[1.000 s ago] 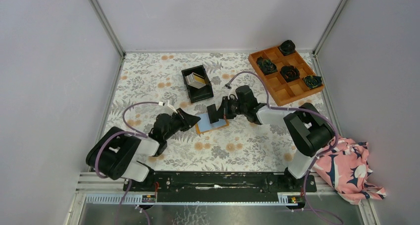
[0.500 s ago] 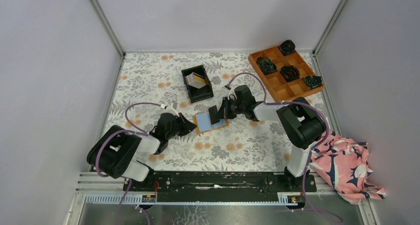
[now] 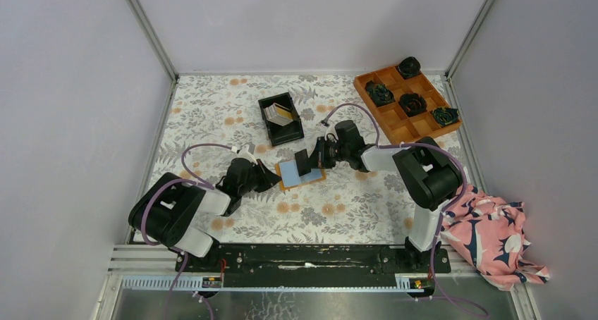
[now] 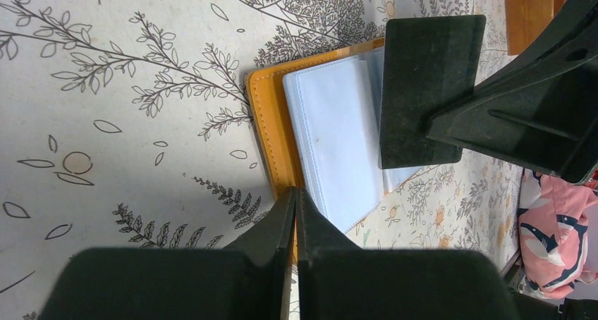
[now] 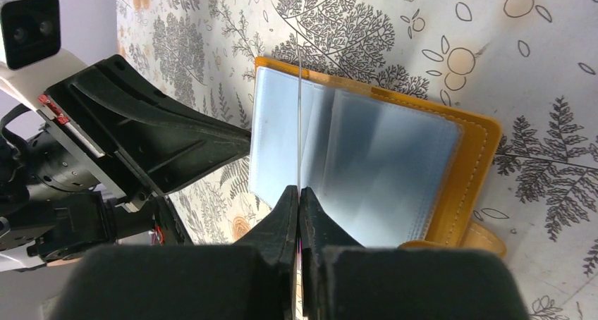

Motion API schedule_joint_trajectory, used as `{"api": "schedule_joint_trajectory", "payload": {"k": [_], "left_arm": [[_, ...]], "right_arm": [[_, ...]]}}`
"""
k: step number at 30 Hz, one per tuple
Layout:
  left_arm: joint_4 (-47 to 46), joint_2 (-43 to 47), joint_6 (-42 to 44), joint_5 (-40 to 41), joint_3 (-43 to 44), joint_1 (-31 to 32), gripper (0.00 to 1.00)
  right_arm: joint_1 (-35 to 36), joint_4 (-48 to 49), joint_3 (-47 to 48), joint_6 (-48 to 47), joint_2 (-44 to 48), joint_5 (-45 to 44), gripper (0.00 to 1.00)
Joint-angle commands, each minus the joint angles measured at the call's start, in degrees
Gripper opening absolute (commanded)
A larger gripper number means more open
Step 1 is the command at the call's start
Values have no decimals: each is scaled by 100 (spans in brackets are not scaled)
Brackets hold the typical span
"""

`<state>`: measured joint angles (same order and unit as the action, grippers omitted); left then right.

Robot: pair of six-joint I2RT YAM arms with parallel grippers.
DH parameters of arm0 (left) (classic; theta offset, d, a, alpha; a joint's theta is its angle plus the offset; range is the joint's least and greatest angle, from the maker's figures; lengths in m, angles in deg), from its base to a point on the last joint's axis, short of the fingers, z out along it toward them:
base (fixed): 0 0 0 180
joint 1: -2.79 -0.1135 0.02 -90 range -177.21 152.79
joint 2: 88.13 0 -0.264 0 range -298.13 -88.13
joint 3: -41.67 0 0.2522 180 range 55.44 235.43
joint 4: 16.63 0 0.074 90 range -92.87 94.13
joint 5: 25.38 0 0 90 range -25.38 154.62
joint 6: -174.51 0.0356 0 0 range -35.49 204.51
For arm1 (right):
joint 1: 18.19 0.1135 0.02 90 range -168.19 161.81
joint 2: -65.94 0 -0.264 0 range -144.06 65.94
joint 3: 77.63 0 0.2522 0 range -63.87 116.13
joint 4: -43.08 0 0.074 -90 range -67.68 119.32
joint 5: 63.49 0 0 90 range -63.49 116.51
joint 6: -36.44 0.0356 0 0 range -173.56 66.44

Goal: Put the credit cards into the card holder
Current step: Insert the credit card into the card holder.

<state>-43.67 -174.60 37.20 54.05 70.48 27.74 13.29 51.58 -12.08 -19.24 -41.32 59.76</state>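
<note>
Card holder [image 4: 331, 137] lies open mid-bench [image 3: 211, 115], with the black bin [image 3: 266, 126] close behind. Left fingers [image 4: 275, 228] meet at its orange edge. Right fingers [image 5: 282, 221] clamp a credit card [image 4: 426, 87] upright over the blue pockets.
</note>
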Motion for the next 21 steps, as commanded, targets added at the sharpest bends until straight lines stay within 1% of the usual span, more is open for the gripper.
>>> {"api": "schedule_joint_trajectory", "payload": {"k": [1, 11, 21], "left_arm": [[140, -120, 161, -33, -16, -34, 4], [212, -76, 187, -9, -48, -24, 3], [169, -166, 187, -24, -30, -4, 2]], "right_arm": [[-16, 289, -28, 208, 41, 180, 0], [-17, 422, -204, 303, 57, 2, 0], [-14, 552, -360, 469, 37, 215, 0]]}}
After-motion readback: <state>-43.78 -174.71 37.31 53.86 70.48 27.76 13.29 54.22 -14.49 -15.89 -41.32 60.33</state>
